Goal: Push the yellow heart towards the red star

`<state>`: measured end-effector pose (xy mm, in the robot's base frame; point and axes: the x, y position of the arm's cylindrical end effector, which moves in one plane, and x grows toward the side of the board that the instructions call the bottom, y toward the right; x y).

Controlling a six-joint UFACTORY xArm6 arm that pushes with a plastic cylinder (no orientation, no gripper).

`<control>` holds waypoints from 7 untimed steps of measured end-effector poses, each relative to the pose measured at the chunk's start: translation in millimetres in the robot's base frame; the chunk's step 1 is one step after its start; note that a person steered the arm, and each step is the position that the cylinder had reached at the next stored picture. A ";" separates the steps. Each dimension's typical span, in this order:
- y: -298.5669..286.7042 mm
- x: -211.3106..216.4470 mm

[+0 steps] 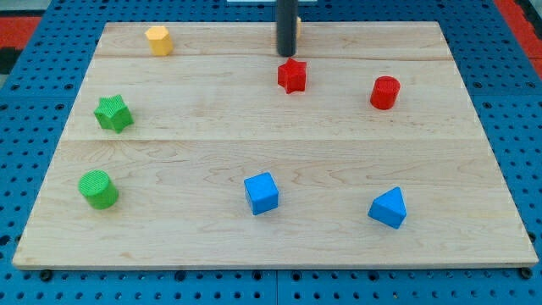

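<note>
A wooden worktop [279,152] lies on a blue pegboard [34,102] and carries all the blocks; no container stands on it. A red star [291,75] sits in the upper middle of the frame, with a red cylinder [384,92] to its right, well apart. A yellow block [158,40], six-sided as far as can be made out, lies in the upper left. A green star [113,113] sits at the left edge, and a green cylinder [98,189] lies below it in the lower left. A blue cube [261,192] rests in the lower middle; a blue triangular block [389,207] rests in the lower right.

The dark rod [287,25] enters from the top of the frame and stands upright. My tip [286,55] rests just above the red star, near it but apart. A sliver of yellow [298,25], the yellow heart, shows at the rod's right side, almost wholly hidden behind the rod; its shape cannot be made out. The arm ends in the rod alone, so no claw is in view and its state cannot be told.
</note>
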<state>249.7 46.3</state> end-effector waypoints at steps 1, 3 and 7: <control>23.7 -54.1; -43.8 -56.1; -84.7 24.5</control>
<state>274.2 -38.4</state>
